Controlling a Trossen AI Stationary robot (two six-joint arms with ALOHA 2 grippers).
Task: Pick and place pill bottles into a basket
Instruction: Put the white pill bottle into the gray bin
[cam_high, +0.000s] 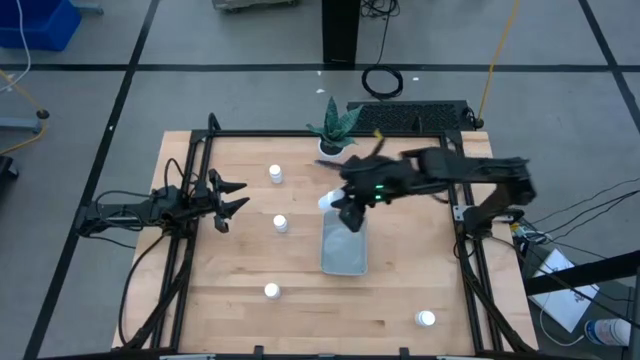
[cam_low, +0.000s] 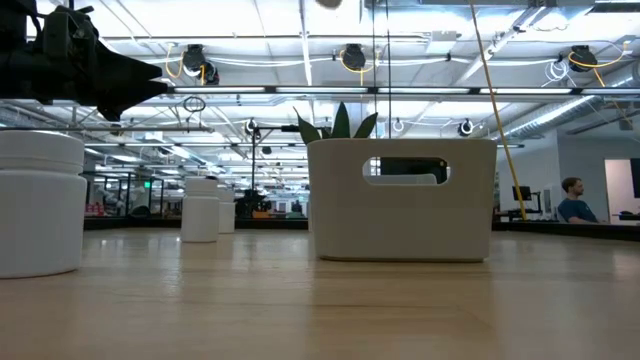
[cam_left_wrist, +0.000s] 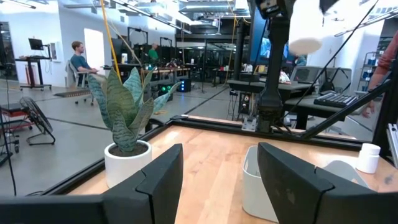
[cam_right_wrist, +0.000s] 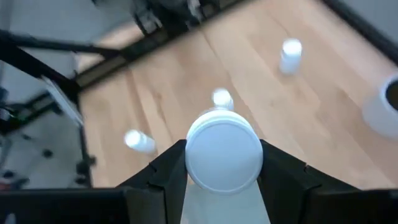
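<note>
My right gripper (cam_high: 347, 208) is shut on a white pill bottle (cam_high: 327, 203) in the air over the far end of the grey-blue basket (cam_high: 345, 250). In the right wrist view the bottle's cap (cam_right_wrist: 224, 149) faces the camera between the two fingers. Three more bottles stand on the wood on their bases, to the left of the basket (cam_high: 275, 173) (cam_high: 281, 223) (cam_high: 271, 291). Another stands at the near right (cam_high: 426, 319). My left gripper (cam_high: 238, 197) waits open and empty at the table's left side, above the table. My right gripper pinches the bottle between its two fingers, one on each side of it just below the cap (cam_right_wrist: 186, 163). The fingers come from above, slanting down. The bottle hangs below them, bottom end down (cam_left_wrist: 305, 45), lifted clear above the basket.
A white plant pot with a green plant (cam_high: 335, 140) stands at the far edge, just behind the basket. Black frame rails (cam_high: 462, 270) run along the table's left, right and far sides. Bare wood lies between the basket and the right rail.
</note>
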